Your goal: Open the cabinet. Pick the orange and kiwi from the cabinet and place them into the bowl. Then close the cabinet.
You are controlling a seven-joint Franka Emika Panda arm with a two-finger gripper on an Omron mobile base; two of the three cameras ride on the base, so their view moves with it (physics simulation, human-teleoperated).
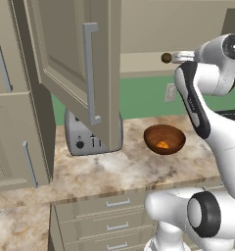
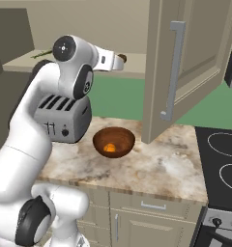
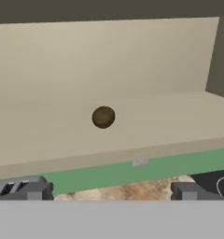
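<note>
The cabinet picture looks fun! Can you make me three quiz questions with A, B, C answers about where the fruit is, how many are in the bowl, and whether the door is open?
1. Where is the kiwi?
A. in the bowl
B. on the cabinet shelf
C. on the toaster

2. How many fruits lie in the bowl?
A. none
B. one
C. three

3. How is the cabinet door?
A. swung open
B. shut
C. taken off

Answers:
1 B, the brown kiwi sits on the beige shelf, ahead of the open pincer.
2 B, only the orange shows inside the bowl.
3 A, the door with its silver handle stands out over the counter, in front of the toaster.
</note>
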